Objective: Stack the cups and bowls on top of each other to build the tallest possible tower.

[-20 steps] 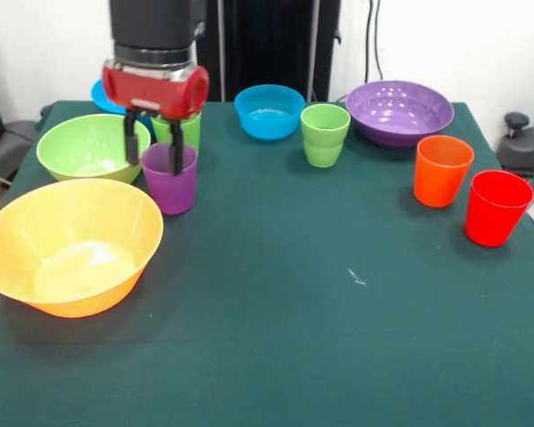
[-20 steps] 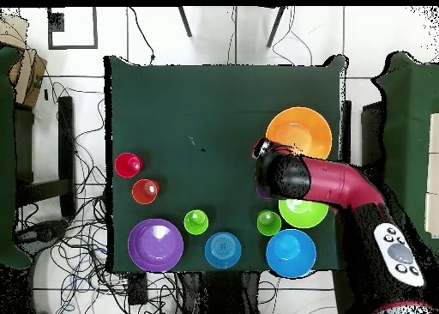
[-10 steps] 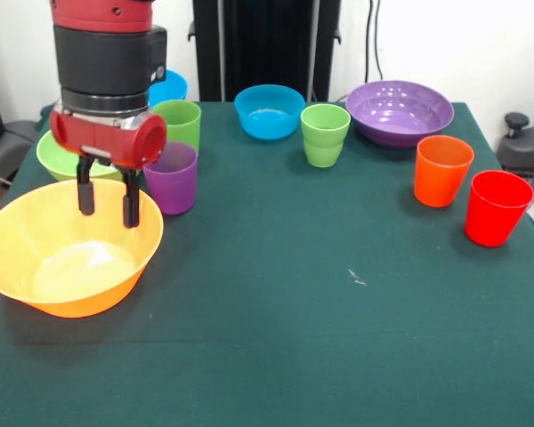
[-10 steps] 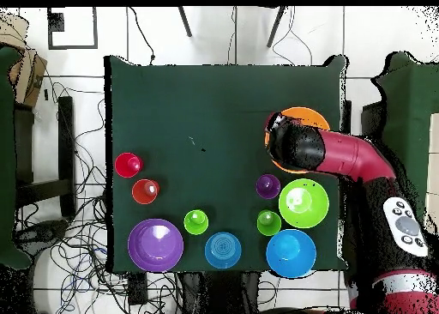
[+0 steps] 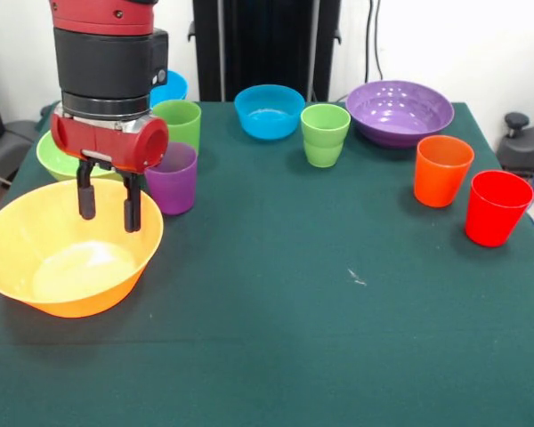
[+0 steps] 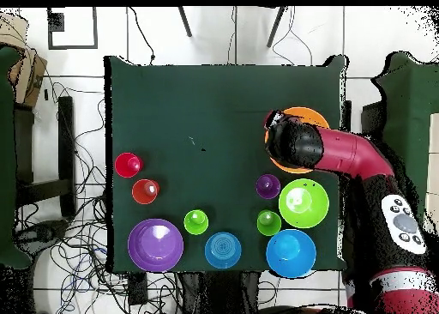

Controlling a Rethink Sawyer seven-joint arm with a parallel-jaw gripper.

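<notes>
With nothing stacked, the gripper [image 5: 107,206] hangs spread and seemingly empty over the big glossy orange plastic bowl [image 5: 36,240], its likely base; next, the purple plastic cup [image 5: 172,180] just behind.

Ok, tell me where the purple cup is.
Front view: the purple cup stands on the table at the left, between the orange bowl and a green cup, beside the gripper.

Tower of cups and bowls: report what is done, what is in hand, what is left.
Done: nothing is stacked; every piece stands alone on the table. In hand: nothing; the gripper hangs with open, empty jaws over the orange bowl, beside the purple cup. Left: all of it, including the green bowl, the blue bowls and the other cups.
</notes>
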